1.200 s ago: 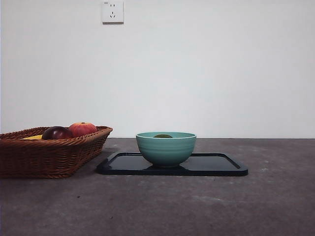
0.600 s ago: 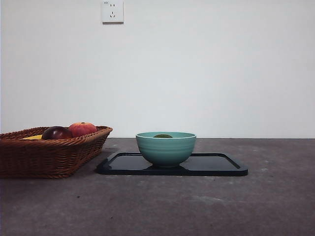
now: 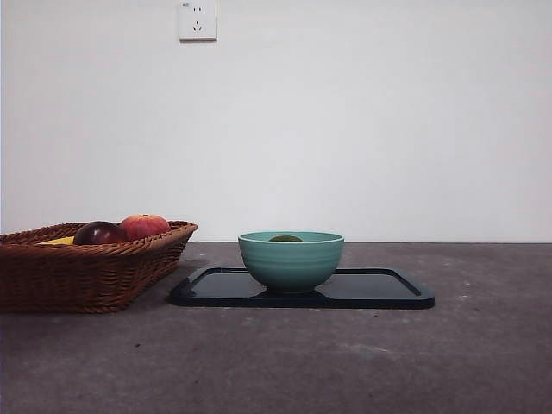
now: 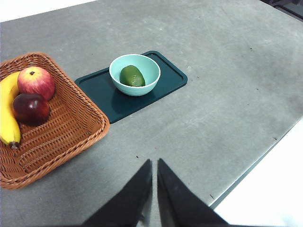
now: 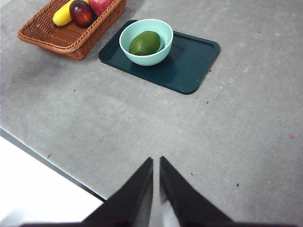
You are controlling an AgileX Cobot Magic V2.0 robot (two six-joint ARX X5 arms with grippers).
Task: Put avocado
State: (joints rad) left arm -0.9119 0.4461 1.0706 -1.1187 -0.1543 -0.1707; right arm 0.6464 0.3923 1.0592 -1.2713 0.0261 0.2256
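The olive-green avocado (image 5: pixel 145 43) lies inside the teal bowl (image 5: pixel 161 29); it also shows in the left wrist view (image 4: pixel 132 75), and only its top (image 3: pixel 285 238) peeks over the bowl's rim (image 3: pixel 291 259) in the front view. The bowl stands on the dark tray (image 3: pixel 379 289). My left gripper (image 4: pixel 154 165) is shut and empty, high above the table, far from the bowl. My right gripper (image 5: pixel 156 163) is shut and empty, also held high and back. Neither arm shows in the front view.
A wicker basket (image 3: pixel 78 272) stands left of the tray, holding a dark maroon fruit (image 3: pixel 98 233), a red-orange apple (image 3: pixel 144 226) and a banana (image 4: pixel 7 113). The table's near edge (image 5: pixel 47 163) shows in both wrist views. A wall socket (image 3: pixel 197 21) is on the back wall.
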